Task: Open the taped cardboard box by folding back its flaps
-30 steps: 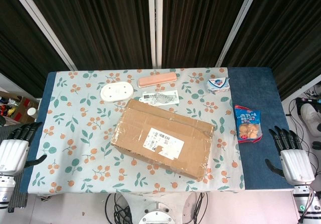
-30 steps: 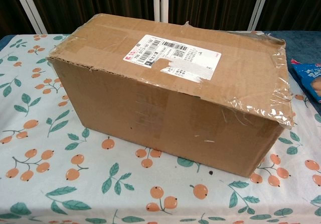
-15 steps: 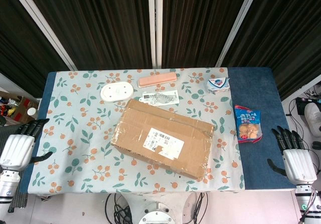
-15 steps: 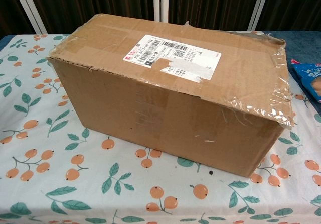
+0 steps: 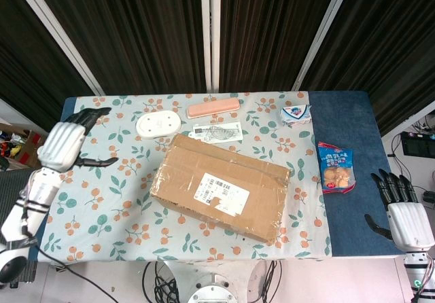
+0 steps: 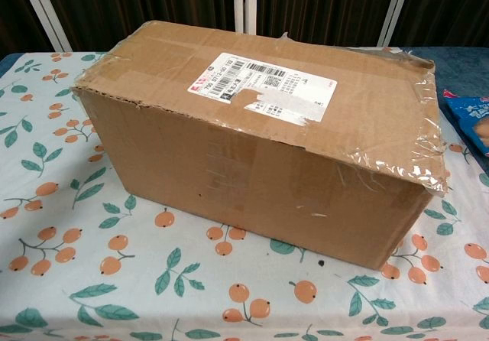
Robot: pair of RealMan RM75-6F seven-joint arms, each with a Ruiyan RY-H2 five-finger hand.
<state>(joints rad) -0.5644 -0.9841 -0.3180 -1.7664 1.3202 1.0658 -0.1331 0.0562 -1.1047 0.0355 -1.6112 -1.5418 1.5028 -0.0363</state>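
The taped cardboard box (image 5: 221, 186) lies closed in the middle of the flowered tablecloth, a white shipping label (image 5: 222, 193) on top. In the chest view the cardboard box (image 6: 267, 134) fills the frame, its flaps flat and clear tape along its edges. My left hand (image 5: 66, 142) hovers over the table's left side, fingers spread, well apart from the box. My right hand (image 5: 404, 211) hangs off the table's right edge, fingers spread, holding nothing. Neither hand shows in the chest view.
Behind the box lie a white oval dish (image 5: 157, 124), a pink bar (image 5: 213, 108), a flat clear packet (image 5: 217, 132) and a small white-blue pack (image 5: 296, 115). A blue snack bag (image 5: 336, 166) rests on the bare blue table (image 5: 350, 123) at the right.
My left hand has risen from the lower left edge up and inward over the table's left side. The right hand has stayed about where it was. The box has not moved.
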